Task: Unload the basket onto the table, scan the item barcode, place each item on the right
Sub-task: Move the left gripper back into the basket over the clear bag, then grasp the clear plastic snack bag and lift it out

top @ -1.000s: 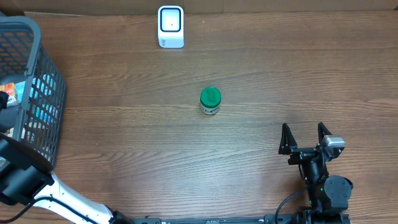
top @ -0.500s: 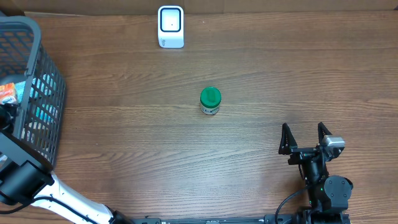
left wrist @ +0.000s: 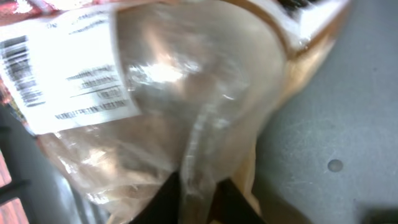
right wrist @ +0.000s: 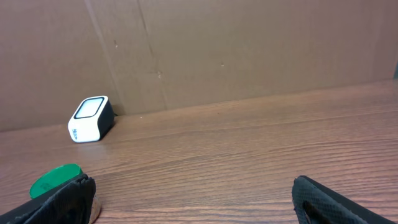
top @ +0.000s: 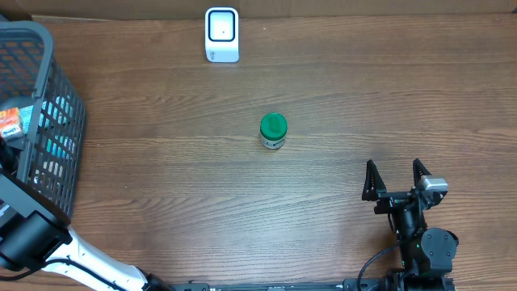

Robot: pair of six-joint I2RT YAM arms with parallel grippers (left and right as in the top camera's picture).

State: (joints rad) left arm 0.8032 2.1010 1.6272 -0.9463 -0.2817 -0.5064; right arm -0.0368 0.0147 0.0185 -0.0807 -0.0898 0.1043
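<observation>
Overhead, the left arm was down in the grey basket (top: 56, 137) at the left edge of the counter (top: 339, 81), and that was where the action was. Left wrist view, close in: the left end effector (left wrist: 194, 190) was pinching a fold of clear wrap on a bagged package (left wrist: 186, 81), fingers (left wrist: 158, 204) pressed in from both sides of the crease. A white label (left wrist: 68, 74) with a barcode (left wrist: 18, 68) faced the lens at the upper left, a bit blurred. Grey basket floor showed to the right of the package. Out on the counter, a green-lidded jar (top: 273, 131) stood upright near the middle, well apart from the white scanner (top: 221, 35) at the far edge. The right end effector (top: 393, 164) sat near the front right, fingers spread wide, well apart from the jar.
</observation>
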